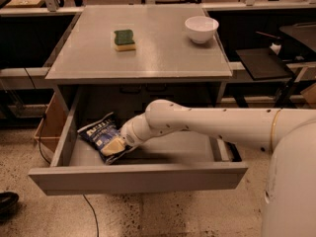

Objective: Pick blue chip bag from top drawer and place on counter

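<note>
Nearest to us, the plain flat front panel of the wide, shallow grey metal top drawer (138, 177) hangs pulled out over the speckled floor (173, 216), well in front of the jaws. Over the panel and down inside, here are the jaws at the drawer's left end, low over its smooth grey floor. They are pressed right onto the near right corner of the crinkled dark blue chip bag (98, 134) with white lettering. The bag lies flat in the drawer, spreading out to the left of the jaws and a little beyond them. How far open the jaws are, or whether they have any hold on the bag, I cannot tell. Right of the jaws, the smooth white robot arm (207, 125) stretches across the drawer. Beyond and above the jaws sits the flat grey rectangular bench (163, 63), carrying two things. The green-and-yellow rectangular sponge (124, 39) lies almost straight beyond the jaws. The round white bowl (201, 28) stands far off to their right, well apart from the sponge.
</note>
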Controlling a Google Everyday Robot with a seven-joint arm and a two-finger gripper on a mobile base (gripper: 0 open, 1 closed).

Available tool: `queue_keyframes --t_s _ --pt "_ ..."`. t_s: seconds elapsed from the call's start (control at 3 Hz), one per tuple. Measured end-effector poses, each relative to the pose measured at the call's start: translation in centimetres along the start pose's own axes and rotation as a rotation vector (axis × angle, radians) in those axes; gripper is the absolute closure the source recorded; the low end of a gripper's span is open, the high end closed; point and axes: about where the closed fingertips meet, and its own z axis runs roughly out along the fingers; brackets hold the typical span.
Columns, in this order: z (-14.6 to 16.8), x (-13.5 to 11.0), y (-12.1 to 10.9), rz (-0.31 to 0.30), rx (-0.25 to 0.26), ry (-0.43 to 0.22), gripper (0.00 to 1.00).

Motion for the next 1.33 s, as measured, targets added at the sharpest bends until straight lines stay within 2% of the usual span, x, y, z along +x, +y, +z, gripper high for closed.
queue_keyframes --t_s 0.67,1.0,1.33 --pt "-1.2 -0.3 -0.4 0.0 0.025 -0.019 0.87" --pt "-4.4 -1.8 -0.5 -0.03 0.04 -0.025 1.0" --pt "-9.0 -3.5 -0.6 -0.078 0.059 0.006 1.0"
